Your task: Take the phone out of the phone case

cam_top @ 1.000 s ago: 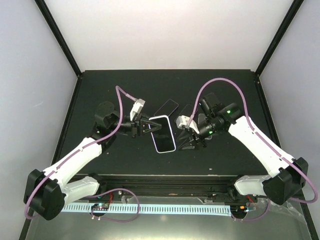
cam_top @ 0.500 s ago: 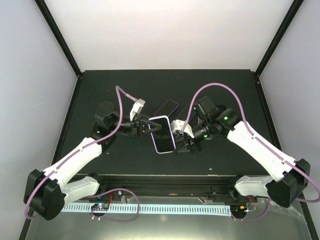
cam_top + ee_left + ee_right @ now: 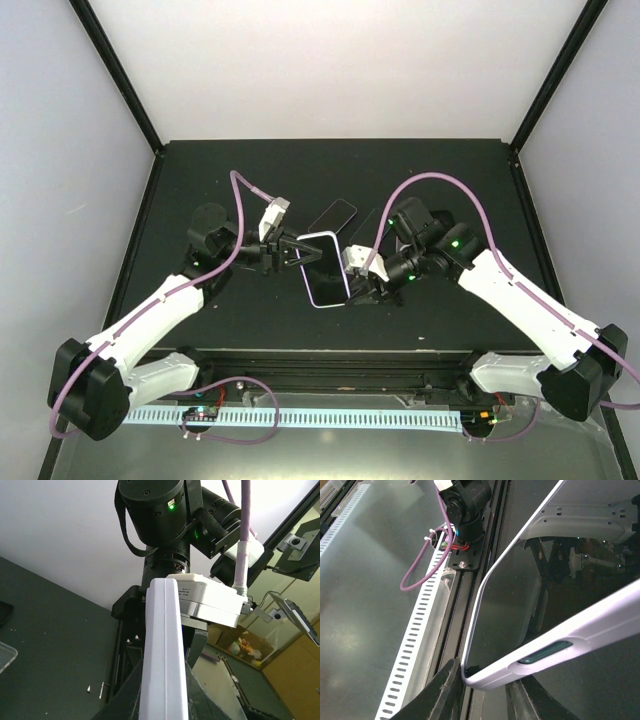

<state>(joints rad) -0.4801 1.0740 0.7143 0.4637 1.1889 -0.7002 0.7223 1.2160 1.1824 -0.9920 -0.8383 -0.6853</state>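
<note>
The phone (image 3: 326, 266), dark screen up, sits in a white phone case (image 3: 341, 297) and is held tilted above the black table. My left gripper (image 3: 296, 250) is shut on the case's far left edge; in the left wrist view the white case edge (image 3: 162, 645) runs up between its fingers (image 3: 125, 690). My right gripper (image 3: 358, 289) is at the near right corner. In the right wrist view that corner (image 3: 485, 675) sits between the two black fingers (image 3: 442, 690), which press on either side of it, and the phone's screen (image 3: 520, 595) shows inside the case rim (image 3: 600, 615).
Two more dark phone-shaped items (image 3: 333, 213) (image 3: 369, 222) lie on the table (image 3: 470, 180) behind the held phone. A black round object (image 3: 208, 222) at the left is part of my left arm. The table's near rail (image 3: 330, 358) and a white slotted strip (image 3: 415, 630) run along the front.
The right arm has shifted slightly at the phone's near right corner, and its jaws have narrowed onto that corner. The left gripper holds still.
</note>
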